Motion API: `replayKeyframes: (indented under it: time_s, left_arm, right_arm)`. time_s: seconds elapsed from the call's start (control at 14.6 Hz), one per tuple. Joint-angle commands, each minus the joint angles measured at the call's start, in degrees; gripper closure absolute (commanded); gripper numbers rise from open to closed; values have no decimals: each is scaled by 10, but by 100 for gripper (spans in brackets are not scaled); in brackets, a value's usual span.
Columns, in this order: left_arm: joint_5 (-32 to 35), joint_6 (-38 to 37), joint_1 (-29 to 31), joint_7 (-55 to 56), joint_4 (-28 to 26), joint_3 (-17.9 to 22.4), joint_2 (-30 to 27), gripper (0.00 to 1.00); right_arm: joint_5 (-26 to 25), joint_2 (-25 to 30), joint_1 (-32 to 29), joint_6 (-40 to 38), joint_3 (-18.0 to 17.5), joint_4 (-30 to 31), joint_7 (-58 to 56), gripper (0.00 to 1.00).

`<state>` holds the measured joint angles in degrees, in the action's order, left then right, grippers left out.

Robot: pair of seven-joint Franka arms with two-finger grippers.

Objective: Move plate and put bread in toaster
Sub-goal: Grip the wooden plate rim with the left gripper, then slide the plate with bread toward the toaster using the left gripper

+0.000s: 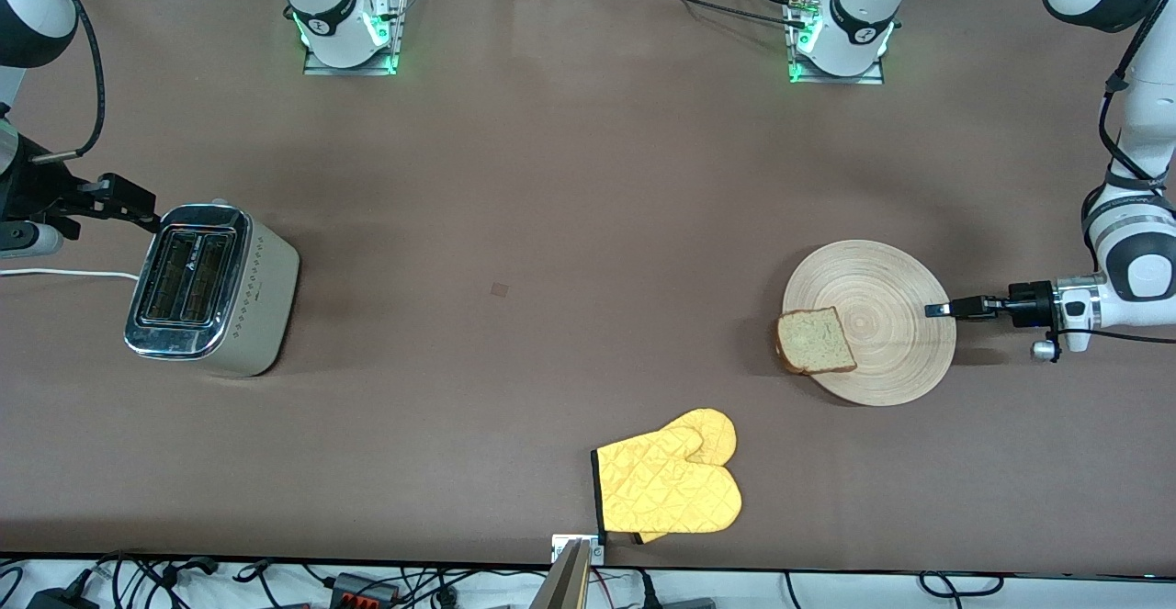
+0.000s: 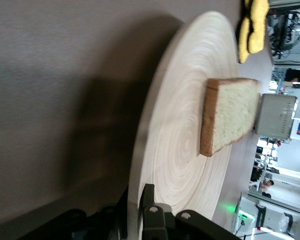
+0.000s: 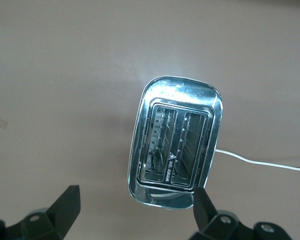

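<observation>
Left gripper (image 1: 937,310), jaws closed on the plate (image 1: 882,297) rim bearing bread (image 1: 816,341); right gripper (image 3: 135,207), jaws open, over the toaster (image 1: 213,289).

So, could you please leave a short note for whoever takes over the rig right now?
Left gripper: shut on the plate rim, at the left arm's end of the table.
Right gripper: open, over the toaster at the right arm's end.
Bread: lying on the plate's edge nearest the oven mitt.
Done: plate gripped.
Left: move the plate, then put the bread in an empty toaster slot.
</observation>
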<state>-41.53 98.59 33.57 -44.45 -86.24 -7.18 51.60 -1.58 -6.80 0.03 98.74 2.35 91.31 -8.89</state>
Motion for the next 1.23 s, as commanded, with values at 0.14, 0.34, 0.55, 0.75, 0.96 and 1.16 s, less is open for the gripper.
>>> replayKeyframes:
  time_s: [0.14,0.34,0.55,0.75,0.96,1.16]
  left_arm:
    - [-3,-8,-1,1,36,-6,6,99]
    - [-4,-69,-12,-7,66,-14,3,99]
    - [-4,-82,-12,1,74,-47,3,99]
    - [-7,-80,-45,2,65,-64,4,99]
    - [-49,-75,-98,23,61,-64,4,99]
    - [-66,-46,-147,28,54,-64,3,99]
  right_arm:
    - [-4,-2,2,-9,-1,-11,-4,0]
    - [-3,-1,6,-15,-1,-10,-3,0]
    - [-3,-1,5,-18,-1,-11,-3,0]
    - [-2,-2,5,-18,-1,-10,-1,0]
    - [1,1,6,-18,-2,-11,-2,0]
    - [6,-2,6,-19,-1,-10,-1,0]
